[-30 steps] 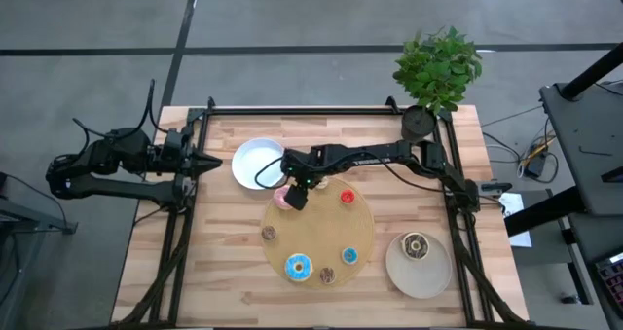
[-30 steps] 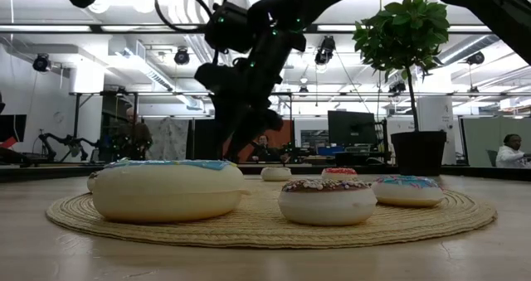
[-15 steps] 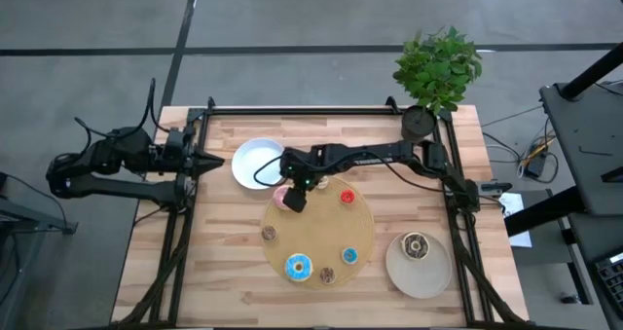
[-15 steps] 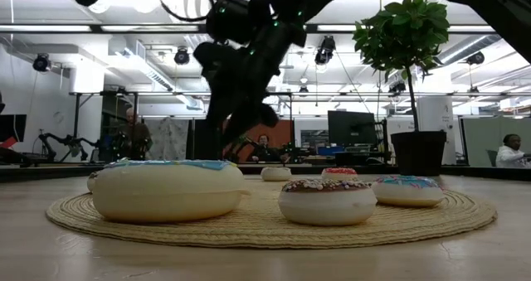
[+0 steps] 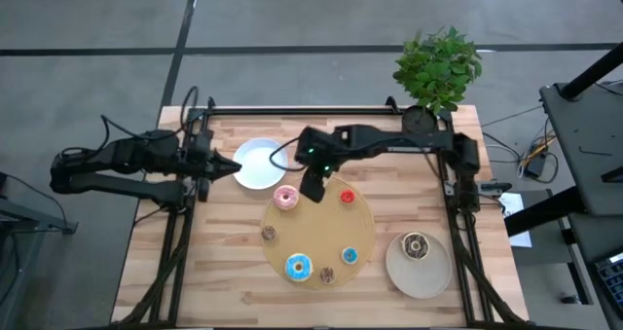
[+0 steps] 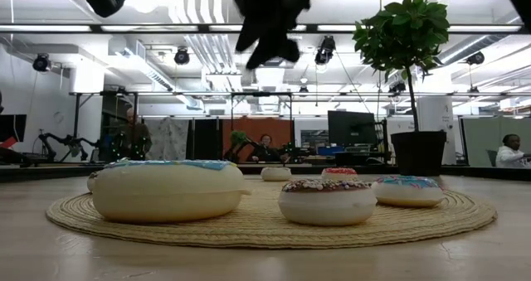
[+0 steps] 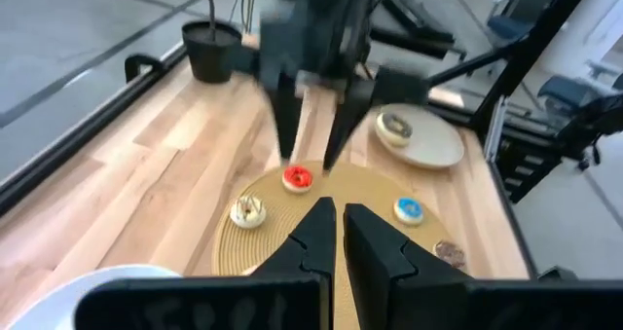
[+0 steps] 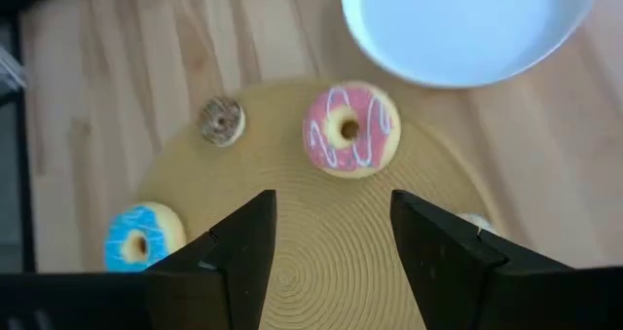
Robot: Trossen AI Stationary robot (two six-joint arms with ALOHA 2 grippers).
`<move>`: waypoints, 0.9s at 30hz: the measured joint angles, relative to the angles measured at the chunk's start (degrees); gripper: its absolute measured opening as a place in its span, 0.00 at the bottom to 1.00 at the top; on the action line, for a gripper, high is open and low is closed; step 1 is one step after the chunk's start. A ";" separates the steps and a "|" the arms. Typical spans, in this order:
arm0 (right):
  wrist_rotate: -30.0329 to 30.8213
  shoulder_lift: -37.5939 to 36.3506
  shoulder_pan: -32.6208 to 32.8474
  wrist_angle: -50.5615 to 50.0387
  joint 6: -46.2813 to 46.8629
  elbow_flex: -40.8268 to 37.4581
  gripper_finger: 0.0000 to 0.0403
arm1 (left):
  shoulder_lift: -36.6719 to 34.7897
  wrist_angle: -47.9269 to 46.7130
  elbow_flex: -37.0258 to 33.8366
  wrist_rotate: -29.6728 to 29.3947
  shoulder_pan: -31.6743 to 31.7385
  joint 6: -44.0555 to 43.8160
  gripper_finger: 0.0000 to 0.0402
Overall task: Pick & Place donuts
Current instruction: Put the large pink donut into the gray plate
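Eight donuts are what we count across the views. Seven lie on the round woven mat (image 5: 321, 235): one pink donut (image 5: 286, 198) at the mat's edge nearest the white plate (image 5: 255, 163), one red donut (image 5: 348, 197), one white donut, one small brown donut (image 5: 268, 234), one large blue donut (image 5: 298, 267), one small blue donut (image 5: 349, 256) and one brown sprinkled donut (image 5: 327, 275). The eighth, a chocolate donut (image 5: 416, 245), sits apart on the beige plate (image 5: 419, 272) near the counter's (image 5: 224, 272) right front corner. That makes two plates, and the white one holds nothing.

We see two arms. The right gripper (image 5: 313, 188) hangs above the mat's rear edge, just beside the pink donut, its fingers part open with nothing between them; its wrist view looks down past them at the pink donut (image 8: 350, 131), a small brown one and the large blue one. The left gripper (image 5: 231, 167) reaches in from the counter's left side at the white plate's rim, its fingers (image 7: 375, 242) pressed together and holding nothing.

One potted plant (image 5: 437, 69) stands at the rear right corner.
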 joint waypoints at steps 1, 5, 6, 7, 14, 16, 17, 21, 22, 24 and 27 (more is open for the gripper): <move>0.85 -1.39 0.00 -0.35 0.00 0.00 0.48 | 0.50 0.03 0.00 0.00 0.00 0.01 0.00; 5.29 -6.64 0.00 -1.99 0.00 -0.01 0.48 | 2.25 0.59 0.00 0.00 0.02 -0.43 0.01; 6.61 -7.87 0.00 -2.62 0.01 -0.02 0.48 | 2.63 0.57 0.00 0.00 0.02 -0.53 0.02; 7.81 -9.13 0.00 -3.00 0.07 -0.02 0.48 | 3.01 0.62 0.00 0.00 0.02 -0.89 0.03; 15.96 -16.75 -0.02 -6.29 0.26 -0.04 0.48 | 5.46 0.89 -0.04 -0.33 0.02 -1.97 0.21; 16.99 -18.17 -0.02 -6.47 0.56 -0.04 0.48 | 6.38 0.78 -0.04 -0.33 0.02 -1.56 0.26; 16.99 -18.68 -0.02 -6.41 0.91 -0.04 0.48 | 6.88 0.75 -0.04 -0.32 0.02 -1.20 0.28; 16.95 -20.07 -0.02 -7.04 1.73 -0.04 0.48 | 8.79 0.83 -0.04 1.70 0.02 1.34 0.32; 16.95 -20.20 -0.02 -7.36 1.76 -0.04 0.48 | 9.57 0.77 -0.03 2.53 0.01 1.68 0.32; 16.94 -20.28 -0.02 -8.40 1.77 -0.04 0.48 | 11.14 0.46 0.16 4.12 0.00 2.60 0.32; 16.84 -20.26 -0.02 -10.08 1.79 -0.09 0.48 | 13.49 0.47 1.23 6.85 0.00 4.59 0.32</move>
